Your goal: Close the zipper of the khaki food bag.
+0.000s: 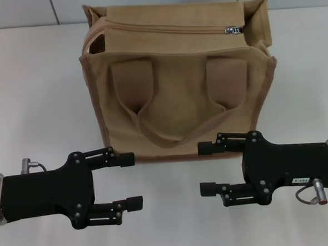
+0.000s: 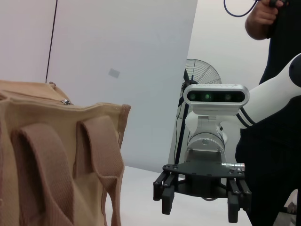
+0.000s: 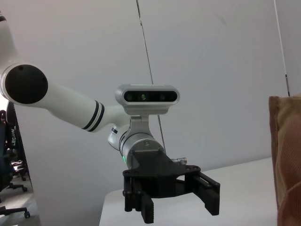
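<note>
Both grippers are held low over the white table (image 1: pixel 34 97), short of the bag; the left gripper (image 1: pixel 133 179) is seen with its fingers spread wide and nothing between them, and the right gripper (image 1: pixel 206 168) is likewise spread wide and empty, the two pointing toward one another across a bare gap. Beyond them, the khaki food bag (image 1: pixel 179 94) is stood upright at the middle of the table, its base just past the fingertips; it is shown as a boxy tan canvas tote with darker piping at the edges and one wide strap handle hung down its near face. Along the top the zipper (image 1: pixel 169 27) is run, and its silver pull tab (image 1: pixel 234 30) is found toward the bag's right end, near the corner. Open table is left to either side of the bag and between the grippers.
</note>
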Available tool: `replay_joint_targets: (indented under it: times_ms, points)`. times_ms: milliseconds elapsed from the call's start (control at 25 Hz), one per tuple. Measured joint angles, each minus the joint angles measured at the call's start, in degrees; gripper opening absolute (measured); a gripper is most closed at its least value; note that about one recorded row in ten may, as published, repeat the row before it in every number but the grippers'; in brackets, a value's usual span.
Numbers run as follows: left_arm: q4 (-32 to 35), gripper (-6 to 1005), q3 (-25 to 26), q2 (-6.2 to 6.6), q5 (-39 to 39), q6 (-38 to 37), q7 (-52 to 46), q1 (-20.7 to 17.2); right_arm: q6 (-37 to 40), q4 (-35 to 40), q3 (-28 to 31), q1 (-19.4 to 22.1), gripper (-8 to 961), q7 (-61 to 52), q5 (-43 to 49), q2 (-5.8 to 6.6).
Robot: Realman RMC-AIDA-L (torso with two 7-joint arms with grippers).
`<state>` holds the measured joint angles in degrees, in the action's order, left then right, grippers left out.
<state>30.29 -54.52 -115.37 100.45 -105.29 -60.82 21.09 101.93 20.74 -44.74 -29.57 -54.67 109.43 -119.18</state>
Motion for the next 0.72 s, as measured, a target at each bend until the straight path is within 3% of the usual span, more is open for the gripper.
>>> replay_joint_targets:
  times_ms: [720]
  points:
    - [0.18,784,-0.07,0.13,0.10,-0.20,0.00,0.33,-0.85,0.00,-0.10,-0.64,725,0.01,0.00,-0.07]
